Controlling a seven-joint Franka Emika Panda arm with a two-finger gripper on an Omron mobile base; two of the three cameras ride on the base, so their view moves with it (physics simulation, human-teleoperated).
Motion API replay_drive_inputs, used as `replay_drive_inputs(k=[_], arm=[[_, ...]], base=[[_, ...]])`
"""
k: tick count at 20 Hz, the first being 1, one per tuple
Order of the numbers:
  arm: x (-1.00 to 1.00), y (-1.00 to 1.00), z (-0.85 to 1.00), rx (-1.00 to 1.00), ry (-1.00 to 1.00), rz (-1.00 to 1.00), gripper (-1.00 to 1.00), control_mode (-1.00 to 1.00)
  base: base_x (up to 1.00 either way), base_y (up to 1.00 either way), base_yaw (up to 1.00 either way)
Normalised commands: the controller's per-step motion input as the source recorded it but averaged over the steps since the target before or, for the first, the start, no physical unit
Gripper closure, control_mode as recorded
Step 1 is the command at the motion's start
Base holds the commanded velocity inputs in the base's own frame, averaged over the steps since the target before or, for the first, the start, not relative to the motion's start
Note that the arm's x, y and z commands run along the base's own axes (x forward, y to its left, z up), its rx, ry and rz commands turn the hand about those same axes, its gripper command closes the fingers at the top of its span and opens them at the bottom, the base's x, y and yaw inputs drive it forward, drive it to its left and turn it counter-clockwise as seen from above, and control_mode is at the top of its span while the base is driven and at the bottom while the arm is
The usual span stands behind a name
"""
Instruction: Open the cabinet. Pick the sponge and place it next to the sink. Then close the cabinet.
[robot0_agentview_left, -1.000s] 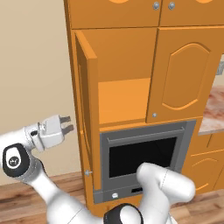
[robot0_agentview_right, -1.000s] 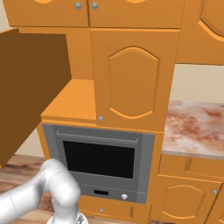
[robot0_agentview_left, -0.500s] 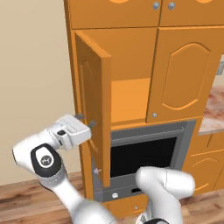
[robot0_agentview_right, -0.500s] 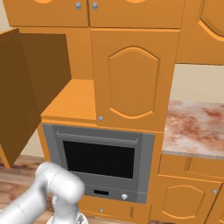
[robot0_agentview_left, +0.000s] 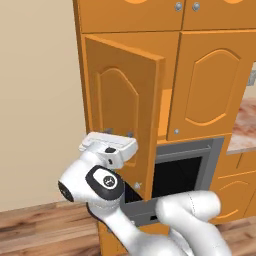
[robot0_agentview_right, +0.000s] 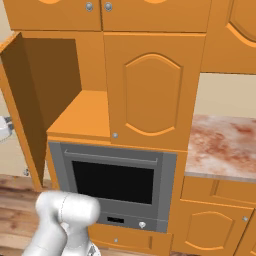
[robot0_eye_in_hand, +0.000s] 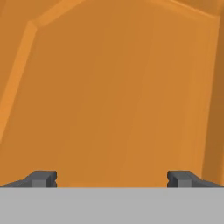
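Observation:
The cabinet (robot0_agentview_left: 210, 90) has its right door (robot0_agentview_right: 150, 95) shut and its left door (robot0_agentview_left: 120, 105) standing partly open, arched outer face toward the left base camera. My gripper (robot0_agentview_left: 118, 133) is open, its fingertips (robot0_agentview_left: 107, 131) up against that outer face near the door's middle. In the hand view the two tips (robot0_eye_in_hand: 43, 178) stand wide apart with nothing between them, and the orange door panel (robot0_eye_in_hand: 113, 87) lies close ahead. The orange shelf (robot0_agentview_right: 85, 117) inside looks bare. The sponge is out of view.
A grey oven (robot0_agentview_right: 115, 180) sits below the cabinet. Shorter orange doors (robot0_agentview_left: 150, 15) run above it. A marbled counter (robot0_agentview_right: 225, 145) lies to the right, with lower cupboards (robot0_agentview_right: 215, 220) under it. A beige wall (robot0_agentview_left: 35, 100) and wooden floor (robot0_agentview_left: 45, 230) are to the left.
The left door has swung from almost edge-on toward shut, showing more of its outer face. My hand has moved right, onto the door's outer face.

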Motion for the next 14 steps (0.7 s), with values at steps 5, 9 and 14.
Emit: replay_drive_inputs(k=[5,9,14], arm=[[0.5,-0.68,0.0,0.0,0.04,0.37,-1.0,-1.0],[0.77,-0.56,0.0,0.0,0.07,0.26,-1.0,-1.0],[1.0,-0.35,0.0,0.0,0.07,0.1,-1.0,-1.0]], base=[[0.0,0.0,0.0],[0.0,0.0,0.0],[0.0,0.0,0.0]])
